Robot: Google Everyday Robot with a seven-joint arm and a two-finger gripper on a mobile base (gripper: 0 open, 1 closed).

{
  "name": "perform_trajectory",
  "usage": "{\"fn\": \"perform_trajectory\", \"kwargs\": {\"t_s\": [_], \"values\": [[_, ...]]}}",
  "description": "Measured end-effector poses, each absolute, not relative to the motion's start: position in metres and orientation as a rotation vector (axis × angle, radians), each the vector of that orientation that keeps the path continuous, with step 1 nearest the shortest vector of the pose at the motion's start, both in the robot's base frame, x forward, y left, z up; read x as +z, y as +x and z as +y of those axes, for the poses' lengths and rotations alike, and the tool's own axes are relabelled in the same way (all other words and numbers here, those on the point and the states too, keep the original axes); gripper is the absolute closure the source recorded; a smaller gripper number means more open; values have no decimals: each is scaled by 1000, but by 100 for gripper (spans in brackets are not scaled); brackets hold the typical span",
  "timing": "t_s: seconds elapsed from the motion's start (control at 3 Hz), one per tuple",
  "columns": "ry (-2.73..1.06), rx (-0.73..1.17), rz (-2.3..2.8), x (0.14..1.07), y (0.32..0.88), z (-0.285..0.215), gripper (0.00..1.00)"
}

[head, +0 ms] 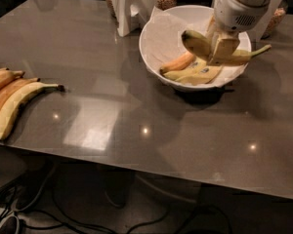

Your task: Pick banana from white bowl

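Far left of white bowl [154,48]: loose bananas [12,101]. Inside bowl: three shorter bananas [193,71]. Over its right half, banana [196,43] hangs crosswise, clamped mid-length by gripper [223,48]. Judgement: raise straight, keep it level, clear the rim.

One gripper [220,50] above the one white bowl [147,50], clasping one long banana [197,43], three shorter bananas [193,72] in the bowl, four loose bananas [14,110] at the table [185,145] left edge
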State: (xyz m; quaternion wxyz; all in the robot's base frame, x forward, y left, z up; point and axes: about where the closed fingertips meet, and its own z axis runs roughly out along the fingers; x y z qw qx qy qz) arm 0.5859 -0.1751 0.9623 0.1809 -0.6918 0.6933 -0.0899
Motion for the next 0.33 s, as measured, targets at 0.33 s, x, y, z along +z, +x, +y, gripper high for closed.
{"fn": "perform_trajectory", "kwargs": {"t_s": [0.33], "values": [[-1925, -175, 1921, 984, 556, -185, 81]]}}
